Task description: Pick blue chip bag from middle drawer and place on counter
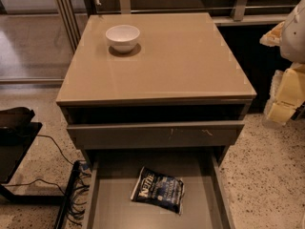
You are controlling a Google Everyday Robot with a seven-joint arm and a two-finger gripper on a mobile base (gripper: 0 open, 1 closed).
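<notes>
On the plain floor of the wide, shallow grey middle drawer point(202, 209), which is pulled out toward the near side, the small crinkly navy-blue chip bag point(157, 190) with white lettering is seen lying flat and slightly askew, apart from both side walls. The cream-coloured gripper point(285, 99) is held well apart from it, at the right edge of the scene beside the glossy beige counter point(190, 66); it is open.

Several hazards can be judged from this layout. The partly opened grey drawer front with white scuffs point(152, 133) juts out just above the far part of the open tray, so it could be struck during a descent or a lift made too far back. Because the bag lies flat and looks slippery, it could be pushed along the floor or caught only by an edge and dropped. A white ceramic bowl point(123, 36) stands at the counter's far left and could be knocked if the bag were set down there.
</notes>
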